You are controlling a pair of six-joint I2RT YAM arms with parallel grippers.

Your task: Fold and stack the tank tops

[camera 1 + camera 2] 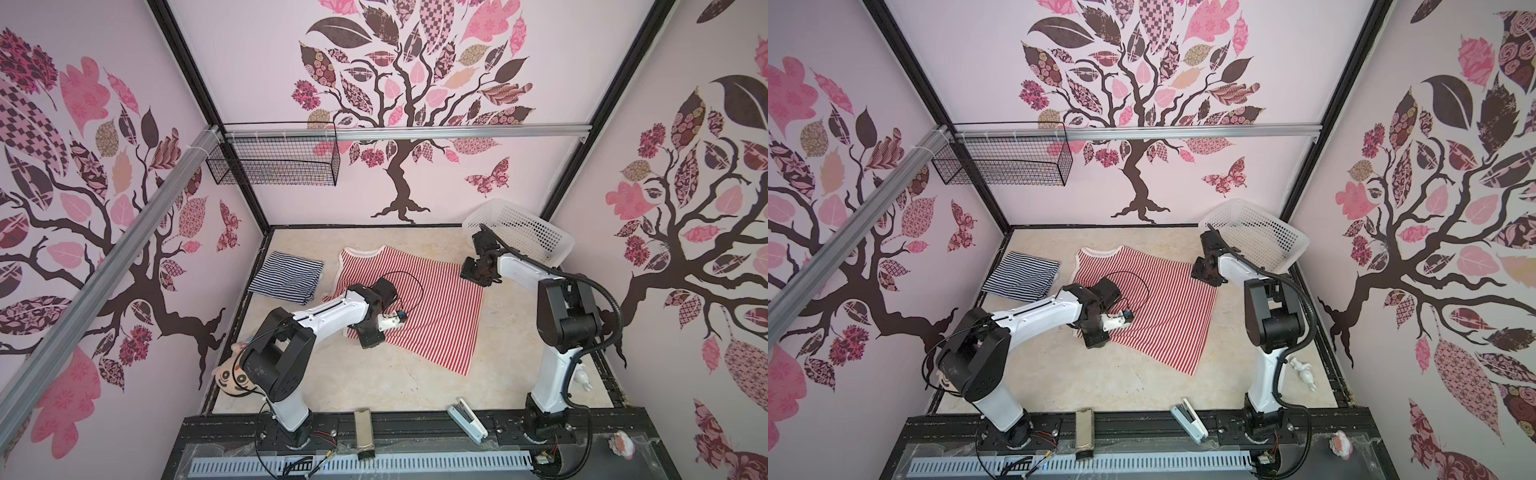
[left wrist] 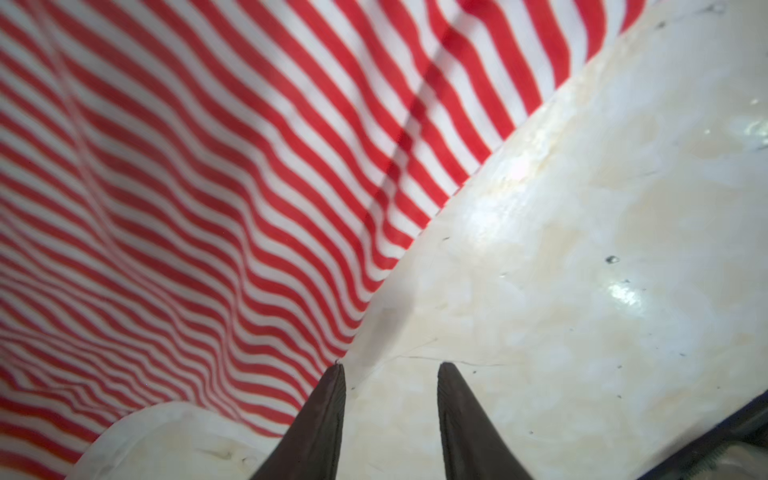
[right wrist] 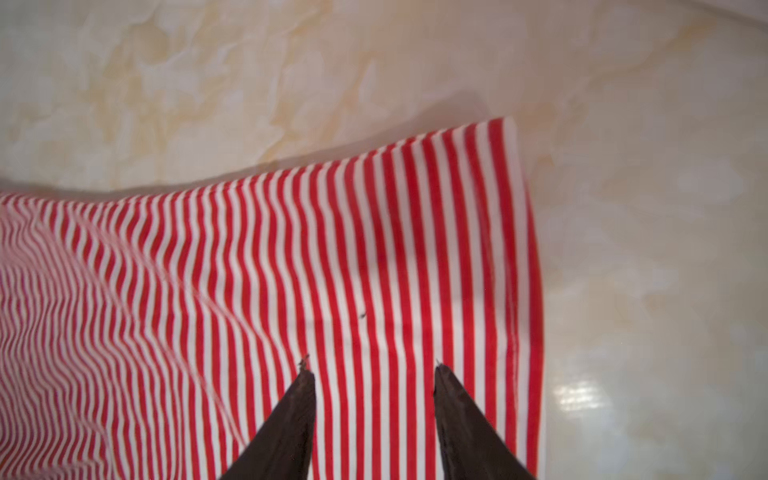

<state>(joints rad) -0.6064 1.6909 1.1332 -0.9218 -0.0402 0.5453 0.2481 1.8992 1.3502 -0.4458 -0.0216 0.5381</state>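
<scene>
Nearest the front rail, at the near-left side edge of the red-and-white tank top (image 1: 432,307), the left hand (image 2: 390,368) hangs low over the marbled tabletop (image 1: 374,390); its fingers (image 2: 326,415) stand moderately spread with only bare surface between them, one tip just at the cloth's edge, so nothing is pinched; a curved cut-out, likely an armhole, shows beside that finger in the left wrist view; the top itself lies spread flat and unfolded in the middle of the tabletop, its long axis slanting from the white-trimmed neckline at the far left to the hem at the near right in both top views; farther back, the right hand (image 3: 372,361) hovers over the far corner of that hem; its fingers (image 3: 465,424) are likewise apart, striped fabric beneath them but not gripped, and whether the tips touch it I cannot tell. The coming fold, I judge, turns on this pairing: the left hand is nearer the shoulder end and the right nearer the hem, so each must close on its own edge before any lift; beyond, at the far left, the navy-and-white tank top (image 1: 286,276) rests already folded, just apart from the red one, which is presumably where the stack should end.
</scene>
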